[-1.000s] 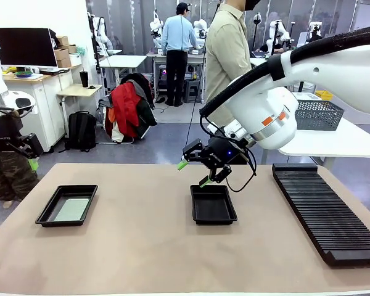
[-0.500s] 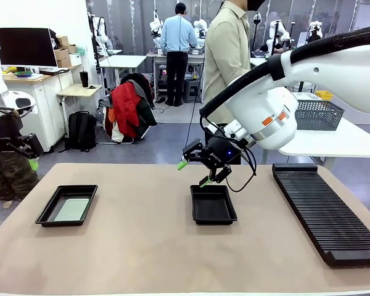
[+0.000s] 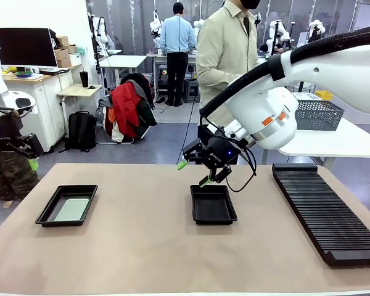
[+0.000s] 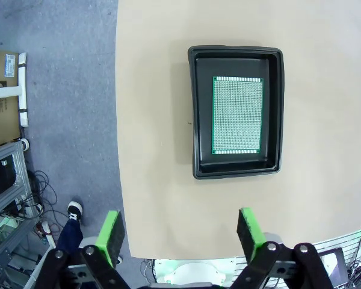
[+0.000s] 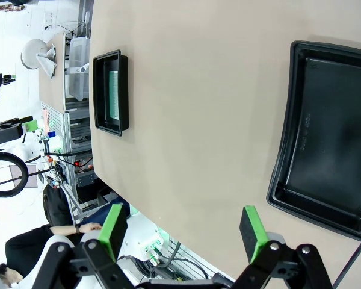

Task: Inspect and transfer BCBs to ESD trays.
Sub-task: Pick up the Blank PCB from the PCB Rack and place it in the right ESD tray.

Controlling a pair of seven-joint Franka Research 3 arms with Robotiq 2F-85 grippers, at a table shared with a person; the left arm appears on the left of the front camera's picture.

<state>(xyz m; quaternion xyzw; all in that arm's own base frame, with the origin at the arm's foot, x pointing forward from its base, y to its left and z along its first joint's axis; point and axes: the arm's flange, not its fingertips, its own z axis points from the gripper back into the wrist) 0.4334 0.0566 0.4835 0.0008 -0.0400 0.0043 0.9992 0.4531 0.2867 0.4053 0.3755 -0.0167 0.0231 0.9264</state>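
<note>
Left hand (image 4: 180,232): both fingers are spread fully apart and hold nothing. I hang it in the air beyond the table's left edge (image 3: 13,164), looking straight down on the first ESD tray (image 4: 195,114).

First ESD tray (image 3: 47,213): it sits flat on the table near the left edge. One BCB (image 4: 237,115) lies flat on its floor, inside the rim, speckled green face up (image 3: 71,209).

Right hand (image 3: 193,173): both fingers are spread fully apart and hold nothing (image 5: 183,232). I hold it above the table at the far rim of the second ESD tray (image 3: 213,206), clear of it.

Second ESD tray (image 5: 325,138): it sits near the middle of the table, its black floor bare.

A long ribbed rack (image 3: 327,209) lies along the table's right edge. A person (image 3: 225,55) stands at the far edge.
</note>
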